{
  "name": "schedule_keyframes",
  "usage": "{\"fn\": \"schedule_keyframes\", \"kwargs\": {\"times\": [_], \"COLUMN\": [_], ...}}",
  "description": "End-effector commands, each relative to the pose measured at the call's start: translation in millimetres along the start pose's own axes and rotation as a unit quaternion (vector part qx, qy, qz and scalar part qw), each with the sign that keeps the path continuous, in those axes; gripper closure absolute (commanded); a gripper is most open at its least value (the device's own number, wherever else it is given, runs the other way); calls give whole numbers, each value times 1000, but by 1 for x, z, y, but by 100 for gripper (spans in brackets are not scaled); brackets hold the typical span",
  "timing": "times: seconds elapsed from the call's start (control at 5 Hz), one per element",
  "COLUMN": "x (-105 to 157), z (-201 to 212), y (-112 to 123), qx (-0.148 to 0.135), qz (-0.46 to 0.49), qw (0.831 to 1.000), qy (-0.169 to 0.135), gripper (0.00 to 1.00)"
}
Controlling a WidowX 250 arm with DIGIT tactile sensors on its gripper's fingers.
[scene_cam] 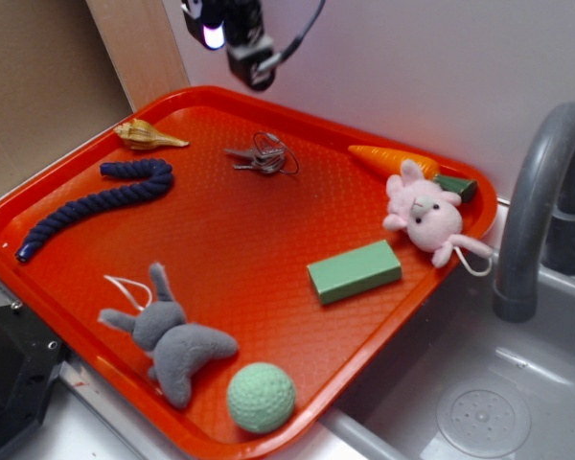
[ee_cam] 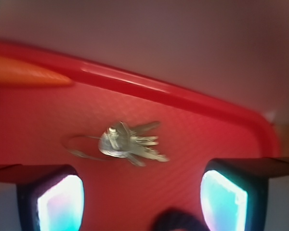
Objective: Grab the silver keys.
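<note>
Taking the orange-red plastic tray (scene_cam: 220,240) as the landmark and working from its near edge outward: a pale green crocheted ball (scene_cam: 261,396) and a grey plush animal (scene_cam: 172,335) lie at the front rim, a green rectangular block (scene_cam: 355,271) sits right of centre, and a dark blue twisted rope (scene_cam: 96,206) curves along the left side. Further back, a pink plush bunny (scene_cam: 424,217) and an orange toy carrot (scene_cam: 393,159) occupy the right rear corner, with a tan spiral seashell (scene_cam: 149,137) at the left rear.

The silver keys (scene_cam: 261,156), a small grey metal bunch on thin wire rings, lie flat near the tray's back rim, between the seashell and the carrot.

The black end effector (ee_cam: 142,195) hangs above the rear rim with its fingers spread wide and nothing between them; in the wrist view the keys (ee_cam: 127,144) sit roughly centred between the fingers.

Likely trouble: the keys are flat and thin, so the fingers may close above them or scrape the textured tray surface. The loose wire ring (ee_cam: 84,147) trails off to one side, so a pinch could catch only the ring and leave the bunch dangling or slipping free. The raised back rim is close and could block one finger.
</note>
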State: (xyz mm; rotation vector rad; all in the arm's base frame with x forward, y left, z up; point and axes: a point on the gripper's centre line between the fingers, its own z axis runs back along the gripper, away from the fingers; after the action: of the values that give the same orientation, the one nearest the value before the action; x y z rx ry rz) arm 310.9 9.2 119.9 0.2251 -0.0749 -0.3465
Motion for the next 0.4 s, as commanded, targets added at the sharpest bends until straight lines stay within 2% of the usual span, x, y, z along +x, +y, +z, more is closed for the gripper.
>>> {"fn": "schedule_keyframes", "kwargs": {"times": [0.0,0.2], "x": [-9,-8], "z": [3,-1], "y": [-32,-24], "qx": [-14,-108], "qz": [-219,-329], "qw": [963,927], "qy": [-159,-141], "gripper": [0,0]}}
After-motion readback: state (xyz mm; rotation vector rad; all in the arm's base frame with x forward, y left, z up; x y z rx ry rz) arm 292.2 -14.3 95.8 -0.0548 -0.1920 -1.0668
